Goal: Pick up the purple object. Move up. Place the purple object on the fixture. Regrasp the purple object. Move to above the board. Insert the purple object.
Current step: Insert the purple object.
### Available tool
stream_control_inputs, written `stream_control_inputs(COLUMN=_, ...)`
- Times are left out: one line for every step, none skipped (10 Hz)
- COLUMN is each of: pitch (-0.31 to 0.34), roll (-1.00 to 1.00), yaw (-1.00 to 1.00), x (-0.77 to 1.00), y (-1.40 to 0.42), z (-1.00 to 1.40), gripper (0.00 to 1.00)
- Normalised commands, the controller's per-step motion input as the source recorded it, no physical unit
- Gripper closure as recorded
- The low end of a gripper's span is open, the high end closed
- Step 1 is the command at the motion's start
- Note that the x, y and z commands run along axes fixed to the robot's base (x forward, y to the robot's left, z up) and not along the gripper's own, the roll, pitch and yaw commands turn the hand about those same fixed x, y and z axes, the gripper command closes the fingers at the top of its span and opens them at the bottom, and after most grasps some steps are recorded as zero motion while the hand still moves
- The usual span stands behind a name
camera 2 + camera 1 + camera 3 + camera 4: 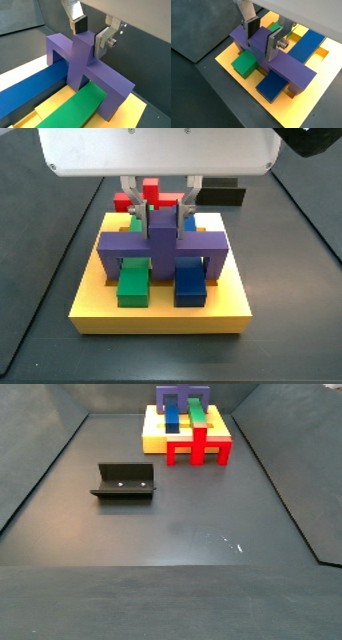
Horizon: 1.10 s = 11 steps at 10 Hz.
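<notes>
The purple object (271,60) stands on the board (314,107), its wide crossbar spanning the slab and its three legs reaching down into the board's top, as a side view shows (163,246). Its raised centre post points up between the fingers (102,41) of the gripper (92,30). In both wrist views the silver plates with dark pads flank that post on either side. Whether the pads press on the post or stand just off it cannot be told, so the gripper's grip is uncertain; the gap between the fingers is narrow, about the width of the post.

Under the crossbar, a green block (245,63) and a blue block (273,85) sit in the board, side by side, each just beside a leg of the purple object. The same blue block (308,44) continues along the board on the far side of the crossbar.

A red block (198,446) stands against one edge of the board, touching or nearly touching it. The fixture (124,480) sits on the dark floor (187,524), well apart from the board, with nothing on it.

No brand, label or writing can be read anywhere.
</notes>
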Motion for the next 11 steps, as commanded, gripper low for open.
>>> stream_control_inputs(pitch=0.159, roll=-0.48, yaw=0.00, x=0.00, y=0.04, z=0.00, gripper=1.00)
stream_control_inputs(pitch=0.156, roll=-0.48, yaw=0.00, x=0.00, y=0.04, z=0.00, gripper=1.00)
stream_control_inputs(pitch=0.170, roll=-0.50, yaw=0.00, x=0.00, y=0.06, z=0.00, gripper=1.00)
stream_control_inputs(pitch=0.183, roll=-0.50, yaw=0.00, x=0.00, y=0.08, z=0.00, gripper=1.00)
stream_control_inputs(pitch=0.124, roll=-0.48, yaw=0.00, x=0.00, y=0.07, z=0.00, gripper=1.00)
stream_control_inputs(pitch=0.023, roll=-0.28, yaw=-0.02, x=0.00, y=0.00, z=0.00, gripper=1.00)
stream_control_inputs(pitch=0.011, roll=-0.05, yaw=0.00, x=0.06, y=0.00, z=0.00, gripper=1.00)
stream_control_inputs(pitch=0.091, roll=-0.24, yaw=0.00, x=0.02, y=0.00, z=0.00, gripper=1.00)
stream_control_inputs(pitch=0.167, roll=-0.38, yaw=-0.03, x=0.00, y=0.00, z=0.02, gripper=1.00)
stream_control_inputs(pitch=0.181, roll=-0.42, yaw=-0.06, x=0.00, y=0.00, z=0.13, gripper=1.00)
stream_control_inputs(pitch=0.194, roll=-0.42, yaw=-0.06, x=0.00, y=0.00, z=0.16, gripper=1.00)
